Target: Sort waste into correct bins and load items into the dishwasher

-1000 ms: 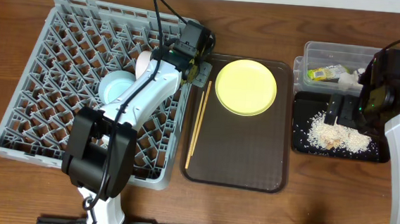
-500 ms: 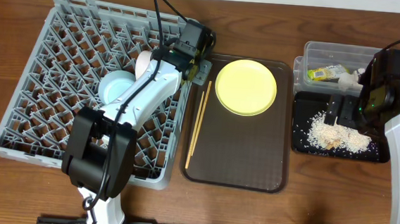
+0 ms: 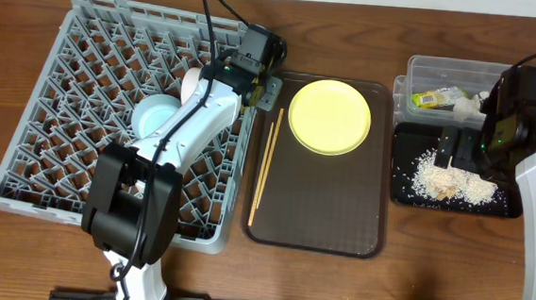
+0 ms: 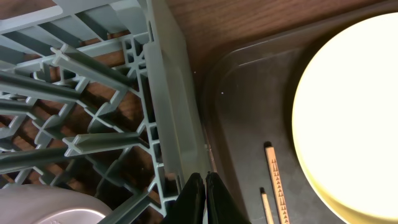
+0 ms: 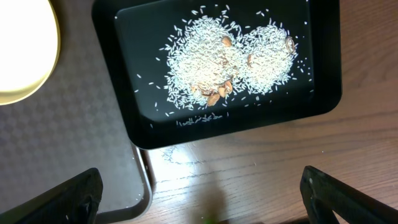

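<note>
**Waste is binned; plate and chopsticks left to load**

Nearest us, the brown serving tray carries two wooden chopsticks lying side by side along its left edge, not yet loaded. Off to the right, the black tray holds the rice crumbs in one scattered heap. The right gripper hangs above it with jaws spread wide and nothing in them.

Moving back, the grey dish rack already has one light blue bowl in it. There's also one pale round piece beside it, bowl or cup, I can't say which. Any other dish is hidden by the arm.

The single yellow plate sits on the serving tray's far half, waiting. The left gripper is pinched fully closed on nothing, tips right at the rack's wall beside the serving tray's corner.

Farthest out, the clear tub holds one yellow-green wrapper and one white tissue. By my reckoning the sorting is finished, and loading is about half done.
</note>
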